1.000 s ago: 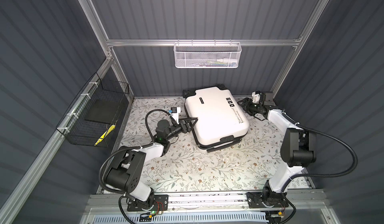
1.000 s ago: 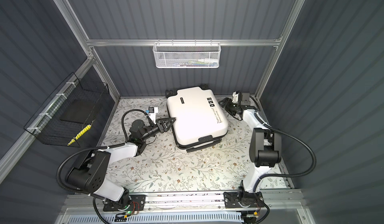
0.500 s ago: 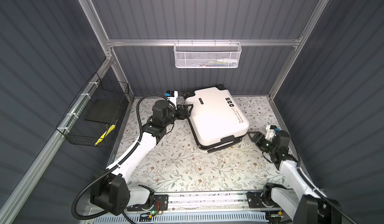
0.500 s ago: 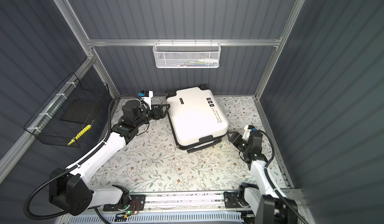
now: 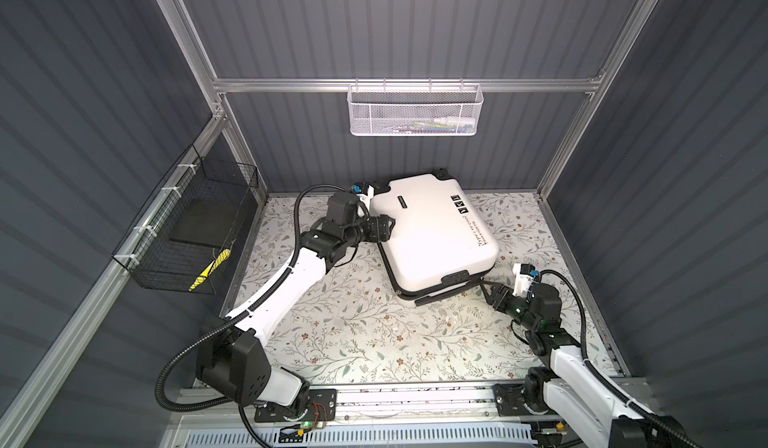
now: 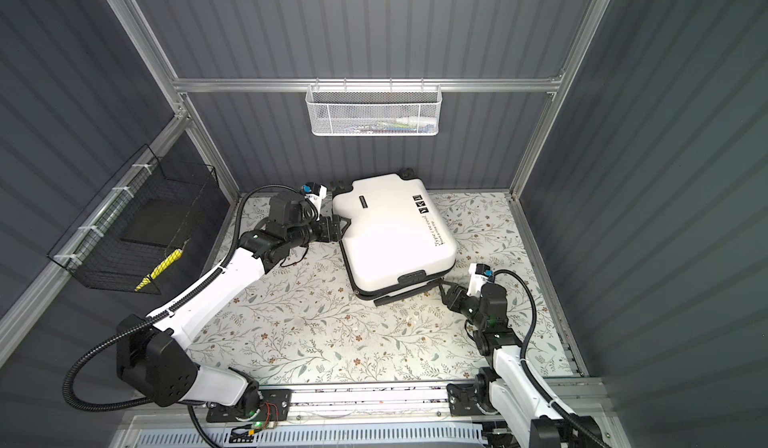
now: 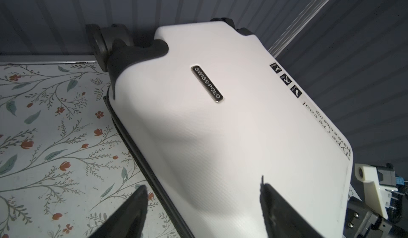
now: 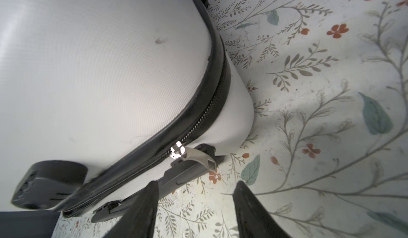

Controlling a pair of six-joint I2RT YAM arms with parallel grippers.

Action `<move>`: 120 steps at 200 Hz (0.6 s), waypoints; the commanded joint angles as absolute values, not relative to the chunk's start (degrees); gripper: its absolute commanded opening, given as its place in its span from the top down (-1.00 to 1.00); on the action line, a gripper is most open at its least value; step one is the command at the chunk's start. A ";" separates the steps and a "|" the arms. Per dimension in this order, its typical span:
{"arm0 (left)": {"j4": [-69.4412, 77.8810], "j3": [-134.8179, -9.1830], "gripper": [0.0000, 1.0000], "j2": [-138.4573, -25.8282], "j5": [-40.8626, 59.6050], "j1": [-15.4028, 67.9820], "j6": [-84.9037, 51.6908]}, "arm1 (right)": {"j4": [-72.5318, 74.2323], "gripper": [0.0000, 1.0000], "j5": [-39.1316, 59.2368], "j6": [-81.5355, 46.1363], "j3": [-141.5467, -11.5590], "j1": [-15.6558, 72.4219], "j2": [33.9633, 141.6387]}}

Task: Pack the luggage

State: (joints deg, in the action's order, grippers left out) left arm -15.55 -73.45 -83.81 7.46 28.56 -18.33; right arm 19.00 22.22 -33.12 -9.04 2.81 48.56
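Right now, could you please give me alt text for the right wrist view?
A corner of the white luggage, with black zipper trim and a silver zipper pull, rests on the floral table; the right hand, open and empty, points at the pull.

Inside a purpose-built robot test cell: dark corrugated wall panels [image 5: 395,22] on an aluminium frame [image 5: 291,85] enclose my floral-papered table [image 5: 353,342]. A white mesh basket [image 5: 415,111] and a black wire basket [image 5: 166,267] hang from the frame. My left arm [image 5: 286,284] and right arm [image 5: 577,367] are bolted to a front rail [image 5: 415,398].
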 commanded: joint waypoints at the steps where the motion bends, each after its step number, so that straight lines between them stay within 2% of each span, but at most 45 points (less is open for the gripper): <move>1: -16.66 -75.94 -0.62 -84.59 7.47 29.17 -17.18 | 22.30 -0.08 19.91 -31.29 -9.51 3.42 49.54; 120: -15.04 -78.41 -0.62 -87.45 9.44 29.53 -17.31 | 20.39 0.19 23.13 -27.77 -16.70 3.66 60.81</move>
